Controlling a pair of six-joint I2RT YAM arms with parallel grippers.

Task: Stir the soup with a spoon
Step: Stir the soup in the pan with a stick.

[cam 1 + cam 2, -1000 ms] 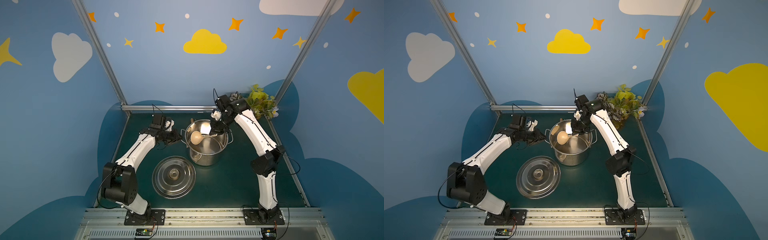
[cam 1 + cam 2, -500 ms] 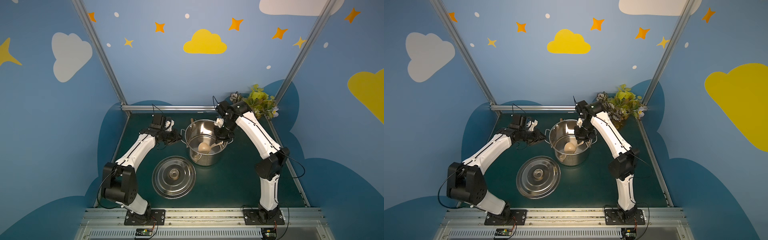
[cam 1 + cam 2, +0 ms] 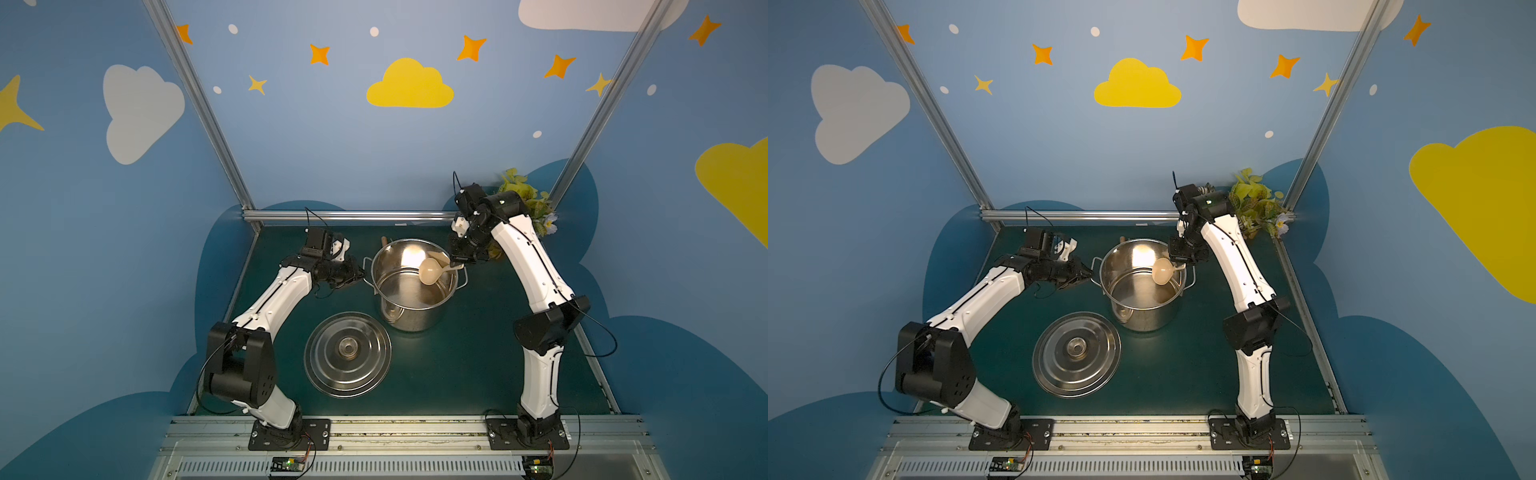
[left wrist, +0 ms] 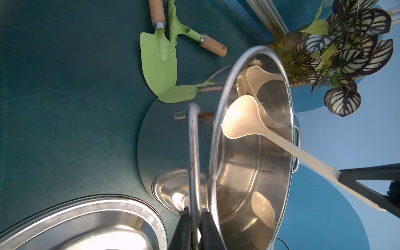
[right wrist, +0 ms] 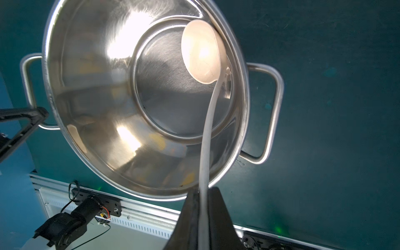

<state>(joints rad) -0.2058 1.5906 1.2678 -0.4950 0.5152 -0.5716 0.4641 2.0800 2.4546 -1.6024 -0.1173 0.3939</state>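
inside the pot [image 3: 415,322], the spoon [image 3: 429,271] (handle clenched in the right gripper [image 3: 457,262]) has swung from the near wall to the right arm's side, so a stirring lap seems underway, while the left gripper [image 3: 360,275] stays clamped on the pot handle [image 4: 193,151].

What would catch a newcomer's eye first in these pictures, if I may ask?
The shiny steel pot in the middle stands out, with the cream ladle angled into it, its handle clamped in the right gripper. The left gripper pinches the pot's side handle, and the round lid lies flat on the green tabletop in front of it.
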